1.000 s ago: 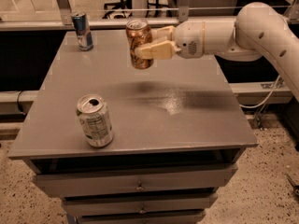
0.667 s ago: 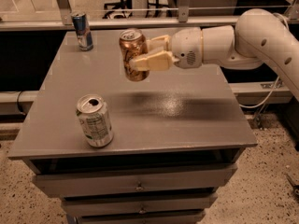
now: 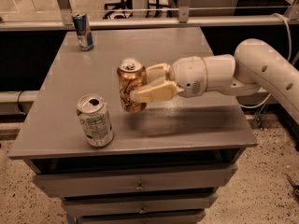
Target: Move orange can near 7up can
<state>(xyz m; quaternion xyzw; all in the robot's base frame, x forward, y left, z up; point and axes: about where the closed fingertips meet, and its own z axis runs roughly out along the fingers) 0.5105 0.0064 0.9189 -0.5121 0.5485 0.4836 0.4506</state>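
My jaws hang over the middle of the bench [image 3: 201, 125], clamped on the orange can [image 3: 130, 85], which I hold upright just clear of the top. The 7up can [image 3: 95, 120] stands near it, toward the front edge. A blue can [image 3: 83, 31] stands at the far corner.

I have a single view, set high in front of the grey table [image 3: 201, 125] and looking down across it toward the rail [image 3: 187, 21] behind. It sits close, so the tabletop fills most of the frame. The arm enters at the frame's right edge, and the gripper [image 3: 140, 84] clasps the orange can [image 3: 127, 85] near centre.
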